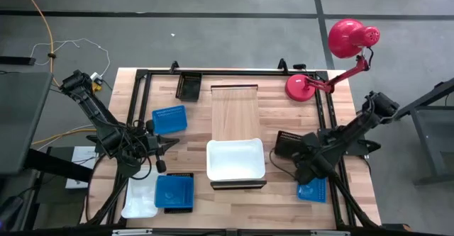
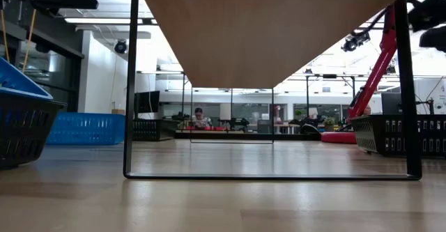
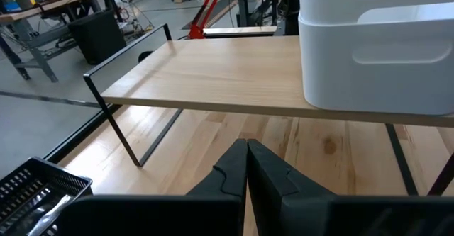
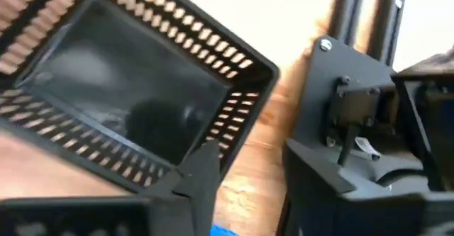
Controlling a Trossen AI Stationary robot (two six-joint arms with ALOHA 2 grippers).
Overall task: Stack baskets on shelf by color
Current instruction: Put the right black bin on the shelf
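On the right side of the counter (image 1: 284,193), my right pincer (image 1: 301,166) is hovering just beside a black mesh basket (image 1: 289,144), and its fingers are standing apart with nothing between them; in the right wrist view one dark finger (image 4: 202,176) is showing near that basket's rim, though the blur there is keeping me from telling whether it is touching. A small blue basket (image 1: 312,190) is lying on the counter under my right arm. My left pincer (image 1: 162,146) is waiting on the left side, its fingers (image 3: 234,166) pressed together and holding nothing, pointing toward the shelf (image 1: 235,112), which is standing in the middle of the counter. A white basket (image 1: 235,159) is sitting on the near end of the shelf. Another black basket (image 1: 189,86) is resting at the far edge of the counter, a blue perforated basket (image 1: 170,119) is lying left of the shelf, and near the front left corner a blue basket (image 1: 174,191) is sitting in a black one just beside a second white basket (image 1: 139,200). A red lamp (image 1: 340,52) is standing at the far right corner.
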